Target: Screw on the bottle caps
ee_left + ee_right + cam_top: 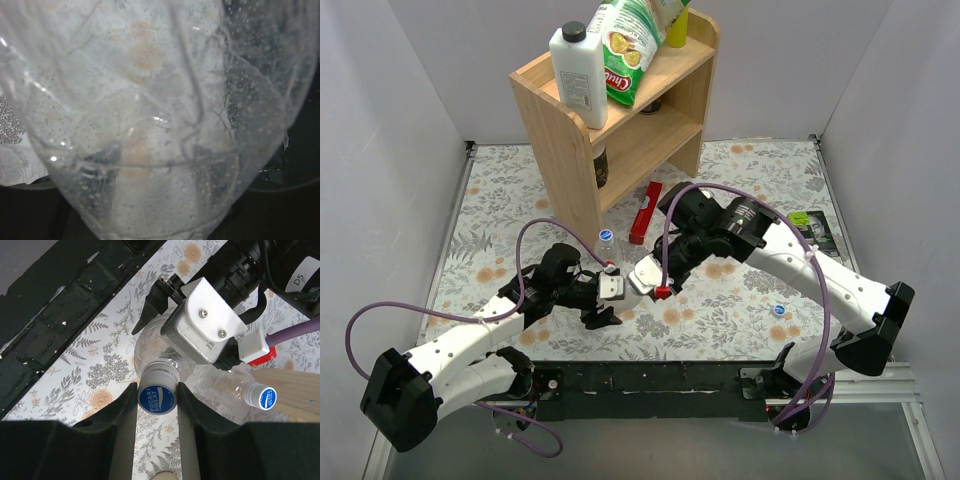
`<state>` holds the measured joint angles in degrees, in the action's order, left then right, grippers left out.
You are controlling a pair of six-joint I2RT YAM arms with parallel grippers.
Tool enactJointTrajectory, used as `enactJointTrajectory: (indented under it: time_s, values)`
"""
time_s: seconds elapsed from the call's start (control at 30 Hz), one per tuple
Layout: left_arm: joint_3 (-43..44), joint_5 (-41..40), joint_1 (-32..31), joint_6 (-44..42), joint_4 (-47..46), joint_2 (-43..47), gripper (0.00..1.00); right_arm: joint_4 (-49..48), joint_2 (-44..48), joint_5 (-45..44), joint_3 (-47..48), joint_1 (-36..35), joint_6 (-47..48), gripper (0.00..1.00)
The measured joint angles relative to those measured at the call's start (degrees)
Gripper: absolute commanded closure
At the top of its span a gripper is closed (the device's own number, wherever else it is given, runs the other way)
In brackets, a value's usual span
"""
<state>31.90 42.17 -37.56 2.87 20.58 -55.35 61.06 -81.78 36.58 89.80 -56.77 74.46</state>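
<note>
My left gripper (605,302) is shut on a clear bottle (149,346), which fills the left wrist view (150,125) and hides the fingers there. My right gripper (157,407) is shut on the blue cap (157,398) that sits on this bottle's neck, one black finger on each side. The two grippers meet at the table's middle front, the right gripper (655,284) just right of the left. A second clear bottle (605,243) stands behind them with a blue cap (261,396) on it. A loose blue cap (779,311) lies on the table to the right. A third bottle is out of view.
A wooden shelf (555,130) stands at the back, with a white jug (578,72) and a green snack bag (630,45) on top. A red object (645,212) lies by the shelf's foot. A green and black packet (815,226) lies at the right edge.
</note>
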Motion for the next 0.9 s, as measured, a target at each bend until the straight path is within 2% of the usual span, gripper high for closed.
enactJointTrajectory:
  time_s: [0.07,0.2,0.43,0.53,0.63,0.67,0.77,0.9]
  values:
    - [0.0,-0.1,0.0,0.3,-0.2,0.0,1.0,0.3,-0.7,-0.3,1.0,0.0,-1.8,0.8]
    - [0.0,-1.2,0.2,2.8,-0.8,0.0,1.0,0.4,-3.6,-1.3,4.3,0.5,-12.2,0.84]
    - [0.0,-6.2,0.6,11.2,-2.9,0.0,1.0,0.2,-12.0,0.3,12.1,6.5,-42.6,0.87]
    - [-0.1,-8.8,0.7,14.8,-2.9,-0.8,1.0,-0.6,-15.3,4.1,12.1,10.6,-53.1,0.74]
    - [-0.4,-10.0,0.7,16.4,-2.7,-1.1,1.0,-0.6,-17.2,4.8,12.8,11.5,-57.2,0.51]
    - [-0.4,-10.1,0.7,16.7,-2.8,-1.1,1.0,-0.4,-17.6,4.7,13.3,11.6,-57.9,0.29]
    - [-0.3,-9.6,0.6,17.0,-5.7,-0.9,1.0,1.9,-18.1,3.9,17.0,11.6,-57.4,0.11]
    - [-0.1,-6.9,0.6,15.9,-7.1,0.1,1.0,4.5,-18.1,4.3,24.1,12.4,-52.5,0.09]
